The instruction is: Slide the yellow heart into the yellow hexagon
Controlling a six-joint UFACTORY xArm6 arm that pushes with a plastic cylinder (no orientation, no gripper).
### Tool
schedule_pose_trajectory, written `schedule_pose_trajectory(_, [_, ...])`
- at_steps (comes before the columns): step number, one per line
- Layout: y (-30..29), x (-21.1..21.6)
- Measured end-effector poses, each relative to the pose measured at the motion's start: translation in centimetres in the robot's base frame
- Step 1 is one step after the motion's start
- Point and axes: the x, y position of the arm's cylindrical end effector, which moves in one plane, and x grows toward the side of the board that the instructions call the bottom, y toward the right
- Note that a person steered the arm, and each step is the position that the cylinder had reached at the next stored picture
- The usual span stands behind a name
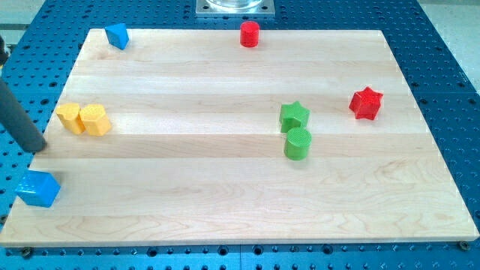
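Note:
Two yellow blocks lie side by side and touching near the board's left edge. The left one looks like the yellow heart, and the right one looks like the yellow hexagon. The dark rod comes down from the view's upper left. My tip rests at the board's left edge, a little to the left of and below the yellow pair, apart from them.
A blue cube sits just below my tip at the left edge. Another blue block and a red cylinder lie at the top. A green star, a green cylinder and a red star lie to the right on the wooden board.

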Motion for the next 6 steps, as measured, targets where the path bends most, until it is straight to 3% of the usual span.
schedule_pose_trajectory(2, [0.8,-5.3])
schedule_pose_trajectory(4, [3.0,-1.6])
schedule_pose_trajectory(5, [0.2,0.6])
schedule_pose_trajectory(6, [3.1,2.9])
